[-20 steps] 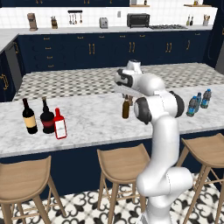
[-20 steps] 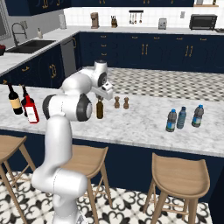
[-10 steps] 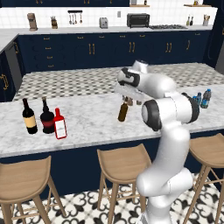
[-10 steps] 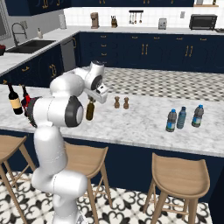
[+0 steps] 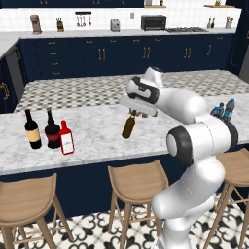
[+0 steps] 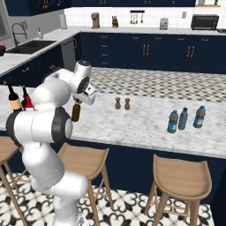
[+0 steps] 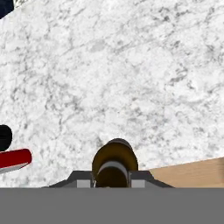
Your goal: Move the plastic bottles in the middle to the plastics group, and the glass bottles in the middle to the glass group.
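My gripper is shut on the neck of the small slim brown bottle, which hangs tilted above the marble counter. The right base view shows the same gripper and brown bottle beside my arm. Looking down from the hand, the brown bottle sits between the fingertips. The glass group is at the counter's left: a slim wine bottle, a squat one, and the flat red bottle beside them. Its red cap shows low left. The plastics group stands to the right.
Two small brown shakers stand mid-counter. Wooden stools line the counter's near side, and one stool seat lies below the hand. A second counter with dark blue cabinets runs behind. Bare marble stretches between the red bottle and the held bottle.
The arm has swung left along the counter with the brown bottle, lifted and tilted, toward the wine bottles. The jaws have stayed closed on it.
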